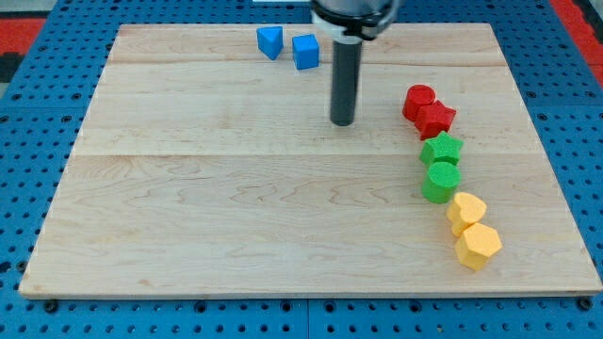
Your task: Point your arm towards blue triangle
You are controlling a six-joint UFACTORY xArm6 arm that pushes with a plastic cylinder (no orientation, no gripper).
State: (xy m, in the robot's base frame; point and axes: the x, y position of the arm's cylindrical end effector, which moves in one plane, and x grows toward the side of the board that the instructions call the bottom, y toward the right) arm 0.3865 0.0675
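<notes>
Yellow hexagon block [479, 246] nearest; my tip [342, 122] below-right of blue triangle [270, 41]; no writing.

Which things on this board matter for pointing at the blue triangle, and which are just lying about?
Job: blue triangle, near the view's top; my tip, to its lower right, touching no block.

Lying about: blue cube, red blocks, green star, green cylinder, two yellow blocks.

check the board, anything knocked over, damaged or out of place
Nothing stands out. Two blue blocks sit near the view's top edge; red, green and yellow pairs run down the view's right. My tip rests on bare board, touching no block.
</notes>
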